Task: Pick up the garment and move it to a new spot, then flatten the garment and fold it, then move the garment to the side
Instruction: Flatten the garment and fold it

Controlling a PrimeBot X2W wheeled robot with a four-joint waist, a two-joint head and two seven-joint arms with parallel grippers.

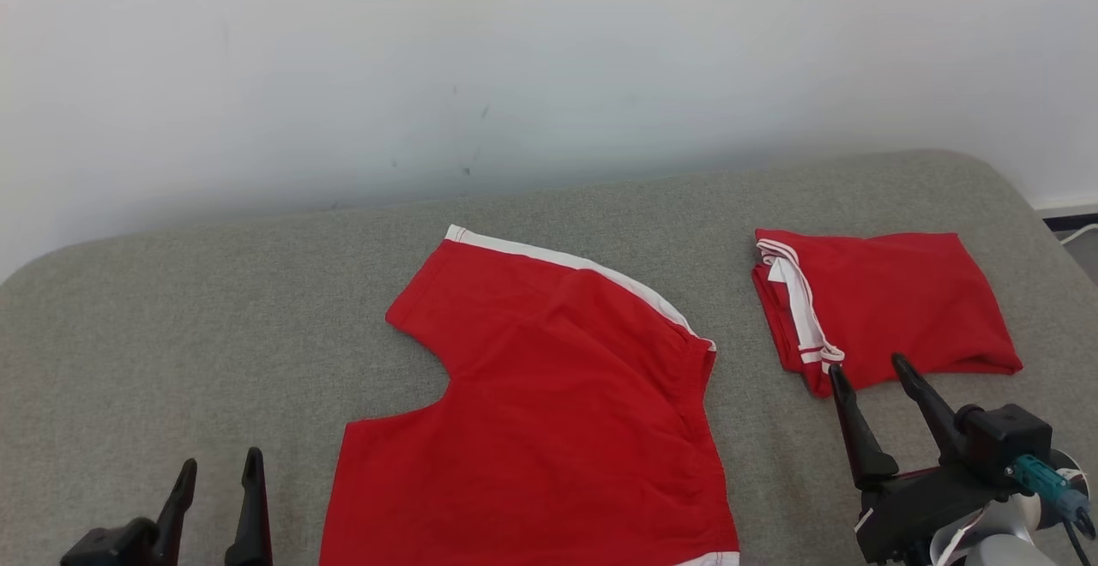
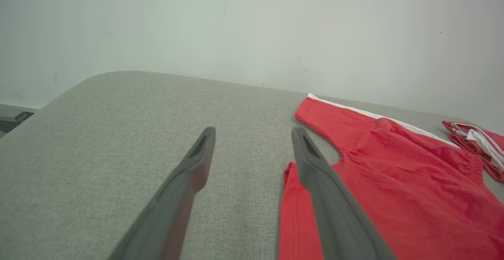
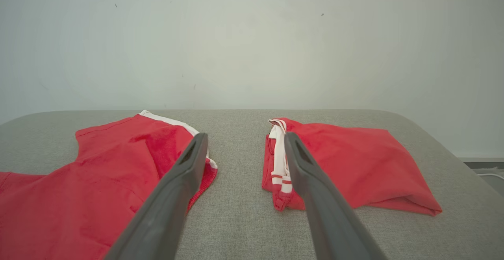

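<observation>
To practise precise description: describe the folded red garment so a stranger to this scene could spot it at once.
Find the grey upholstered surface below the pale wall and look to its right end. There lies the folded red cloth garment, a bundle with white striped trim along its left edge, unlike the larger red garment spread flat beside it.

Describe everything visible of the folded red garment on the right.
The folded red garment is a compact, roughly rectangular bundle of soft knit-looking fabric, with white striped trim bunched along its left edge. It lies flat on the grey padded surface, apart from the spread red garment to its left. The open right pincer points at its near left corner; it does not touch the garment.
</observation>
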